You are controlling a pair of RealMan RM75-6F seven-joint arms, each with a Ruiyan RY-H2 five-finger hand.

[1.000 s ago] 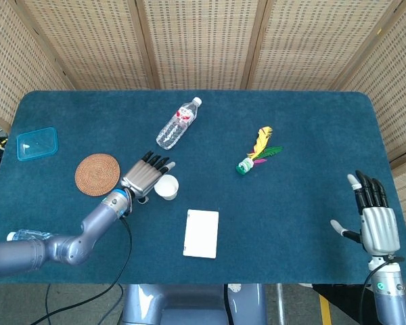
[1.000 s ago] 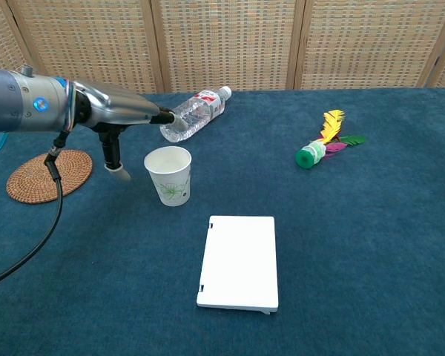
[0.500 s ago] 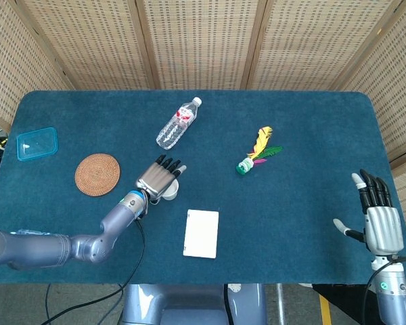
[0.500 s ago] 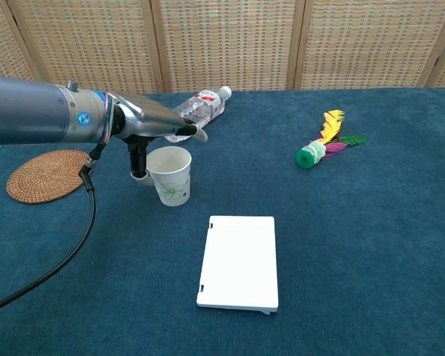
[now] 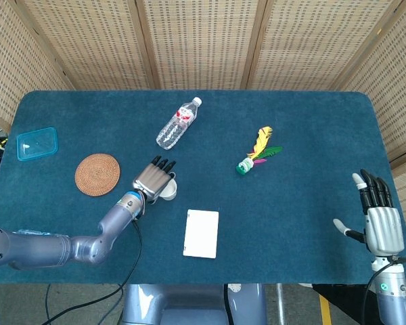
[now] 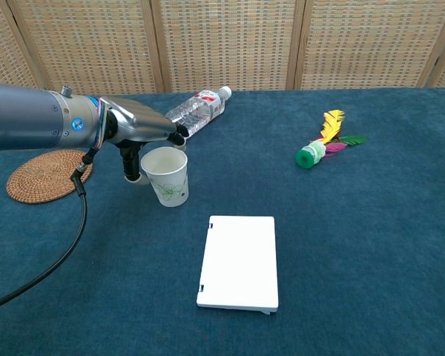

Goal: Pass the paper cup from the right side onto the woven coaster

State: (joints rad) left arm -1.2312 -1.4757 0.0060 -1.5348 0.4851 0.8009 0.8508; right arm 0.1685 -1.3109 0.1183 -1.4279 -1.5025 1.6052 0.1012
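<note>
Paper cup (image 6: pixel 166 176) stands on the blue tabletop (image 5: pixel 298 196), tilted a little, just right of the woven coaster (image 5: pixel 97 174) and apart from it. It is white with a faint green print on its side. Our left hand (image 6: pixel 137 135) is at the cup: from the chest view we see the fingers (image 6: pixel 170 132) reaching past the rim and bent down behind the cup's far side and the thumb down along the cup's left side. From the head view the same hand (image 5: pixel 151 181) covers most of the cup (image 5: pixel 168 191), with only part of the white rim showing past it. We cannot tell whether the hand truly grips the cup or only lies against it.

Our right hand (image 5: pixel 377 217) shows only in the head view, at the lower right beside the tabletop's edge, palm flat, fingers straight and apart, thumb out to the side, holding nothing.

The coaster (image 6: pixel 47 173) lies flat and bare on the left part of the tabletop, near the left arm's wrist. A clear water bottle (image 5: pixel 178 124) lies on its side beyond the cup, its cap pointing away from us and to the right. A shuttlecock (image 5: pixel 257 152) with yellow, green and pink feathers and a green base lies well to the right of the cup. A flat white box (image 6: pixel 239 261) lies closer to us than the cup, to its right. A small blue lid (image 5: pixel 36 143) sits near the far left edge of the tabletop, beyond the coaster.
</note>
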